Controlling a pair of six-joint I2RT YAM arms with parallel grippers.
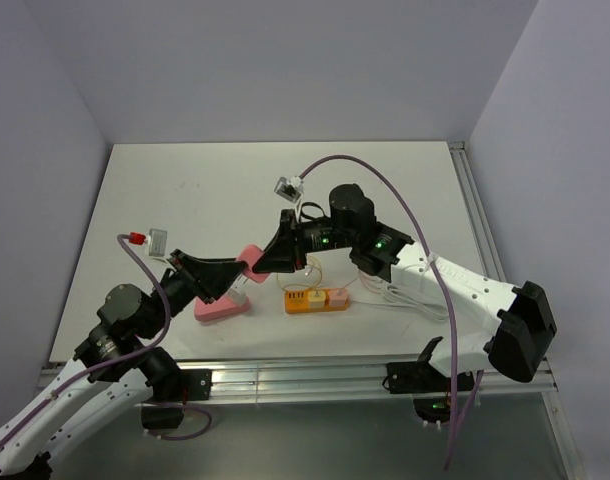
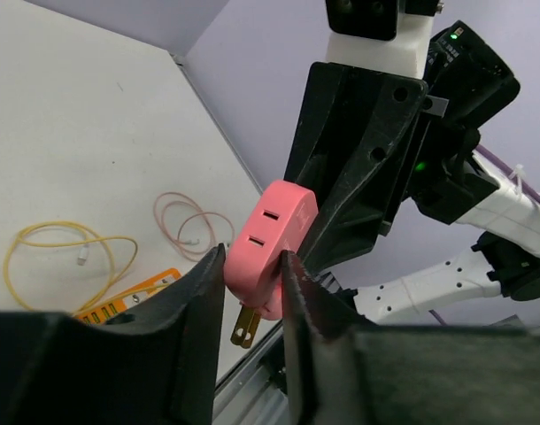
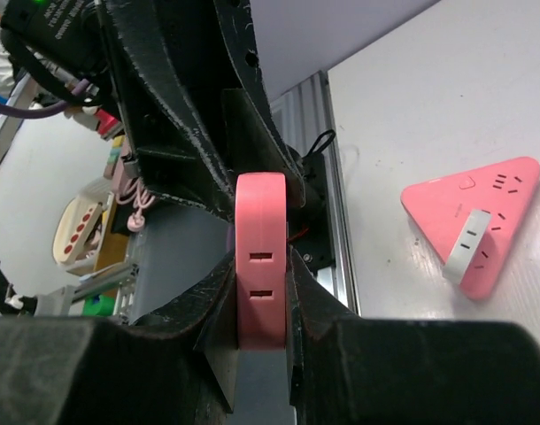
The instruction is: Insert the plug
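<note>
A pink plug adapter (image 1: 249, 257) with two brass prongs (image 2: 244, 326) is held in the air between both arms. My left gripper (image 2: 252, 276) is closing on its lower part, prongs pointing down. My right gripper (image 3: 262, 297) is shut on its sides from the other end, the slots facing its camera. In the top view the left gripper (image 1: 233, 276) and right gripper (image 1: 266, 257) meet above the pink triangular power strip (image 1: 222, 306). That strip lies on the table with a white adapter (image 3: 469, 244) plugged into it (image 3: 482, 195).
An orange power strip (image 1: 307, 301) with yellow and pink plugs lies right of the pink strip. A white cable (image 1: 400, 296) runs beside it. Yellow (image 2: 62, 252) and pink (image 2: 186, 221) cable loops lie on the table. The aluminium rail (image 1: 315, 380) lines the near edge.
</note>
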